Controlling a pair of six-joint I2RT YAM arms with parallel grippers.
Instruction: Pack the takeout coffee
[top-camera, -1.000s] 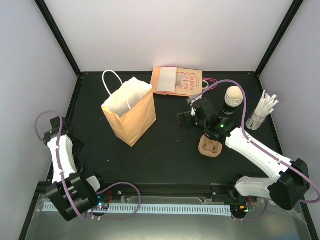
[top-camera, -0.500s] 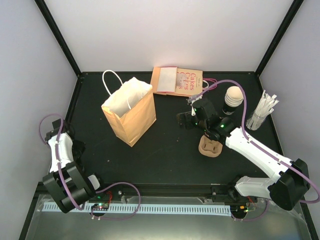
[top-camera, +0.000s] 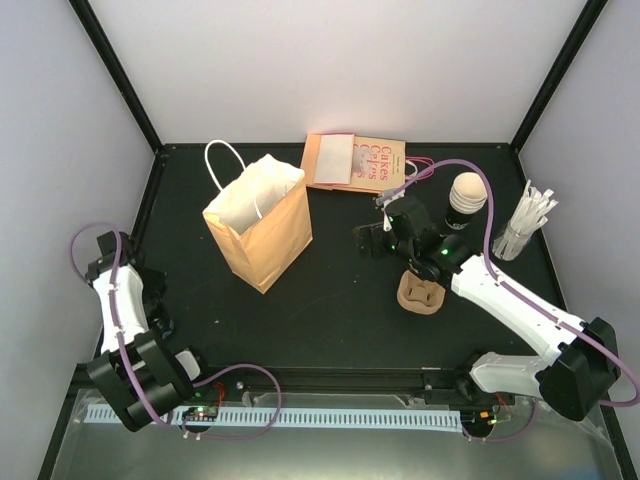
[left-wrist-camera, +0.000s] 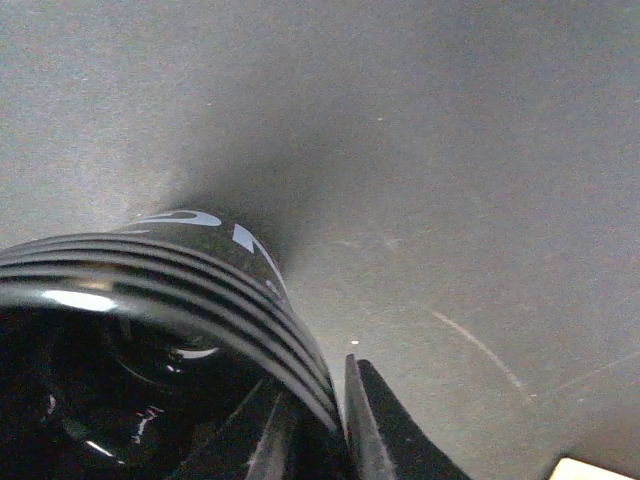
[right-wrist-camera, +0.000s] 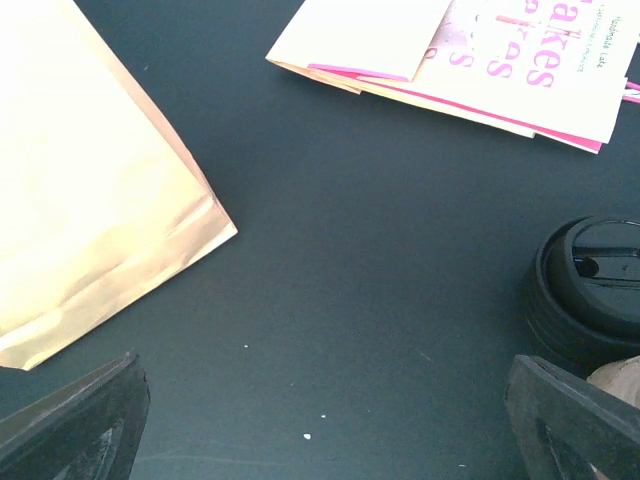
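Right jaws (right-wrist-camera: 325, 370) first: spread wide, one dark fingertip in each lower corner of the wrist view, bare black counter (top-camera: 330, 310) between them, gripping nothing. Just off their right side lies the round black lid (right-wrist-camera: 590, 290), flat on the counter with the sip hole facing up, clear of both fingers.

Over to the left jaws (left-wrist-camera: 330, 412): two dark fingertips sit close together at the bottom edge of the wrist view, tucked against a glossy ribbed black cylinder (left-wrist-camera: 150, 300) with white markings. I can't tell what that cylinder is, but the fingertips have not met. The cylinder's rim shows between them. From above, the left arm is folded up at the near left corner, its jaws right at the black cylinder.

Now the takeout cup (top-camera: 467, 200): upright at the right rear, black body, cream top showing, uncovered. It stands just behind the right arm's wrist, with the white straws (top-camera: 525, 225) near it on the far right. It is outside the bag.

The brown paper bag (top-camera: 262, 230) stands upright and open at left centre, white handle up, well apart from the cup. A booklet (top-camera: 357, 160) with pink lettering lies flat at the back. The brown pulp carrier (top-camera: 422, 293) rests on the counter just under the right forearm.
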